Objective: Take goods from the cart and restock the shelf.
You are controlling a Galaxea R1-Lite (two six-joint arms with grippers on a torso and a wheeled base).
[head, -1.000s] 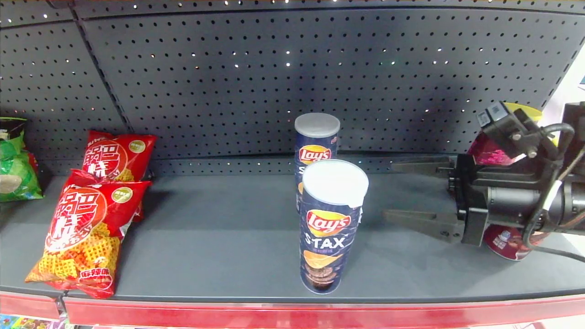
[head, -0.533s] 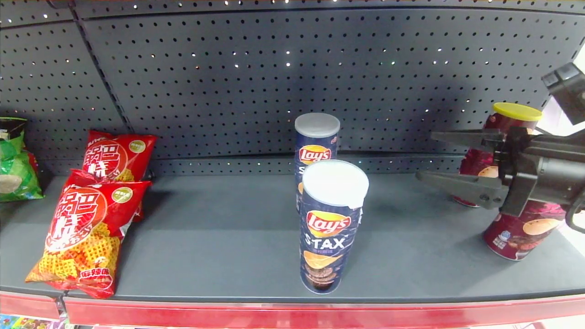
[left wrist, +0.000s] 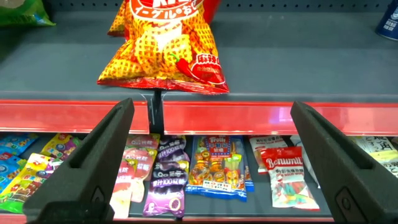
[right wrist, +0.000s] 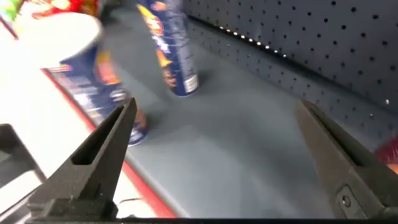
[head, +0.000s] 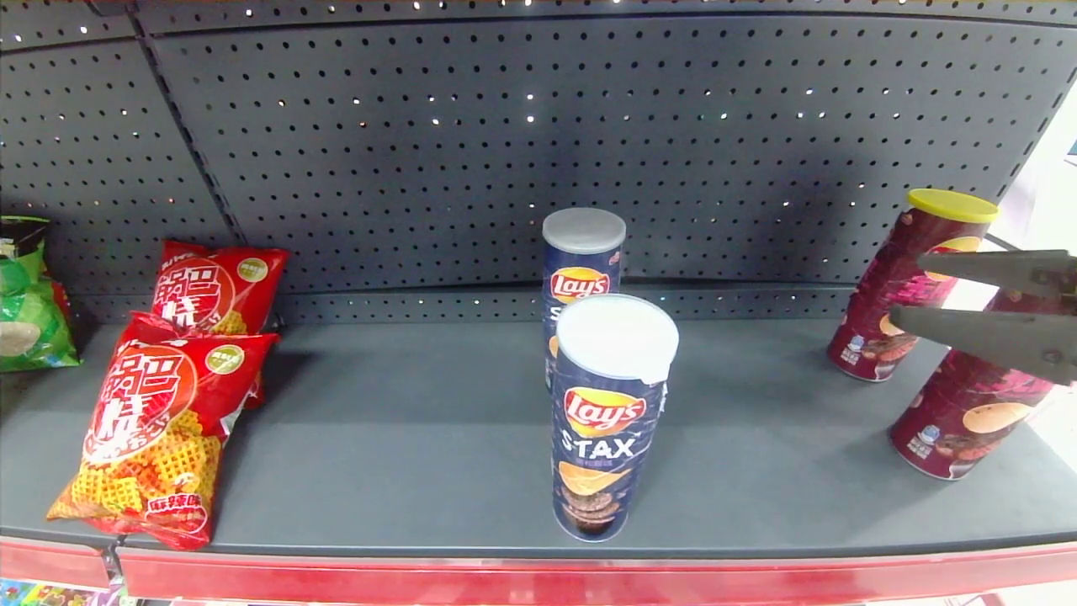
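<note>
Two blue chip cans stand mid-shelf, one [head: 614, 421] near the front edge and one [head: 582, 261] right behind it; both show blurred in the right wrist view, the front can [right wrist: 93, 68] and the back can [right wrist: 177, 50]. My right gripper [head: 905, 289] hangs open and empty at the far right, in front of two dark red cans, well apart from the blue ones. In the right wrist view it [right wrist: 217, 106] is spread wide over bare shelf. My left gripper [left wrist: 212, 106] is open and empty, low in front of the red shelf lip [left wrist: 249, 115], facing a red snack bag [left wrist: 165, 46].
Dark red cans stand at the right end, a yellow-lidded one [head: 904, 286] at the back and another [head: 968, 421] nearer the front. Red snack bags [head: 160, 421] and a green bag [head: 25, 311] lie at the left. Bare shelf [head: 404, 438] lies between. Candy packets [left wrist: 217, 168] fill the lower shelf.
My right gripper has drawn back to the right and risen, away from the blue cans, staying open. Both red cans now show. The blue cans have not moved.
</note>
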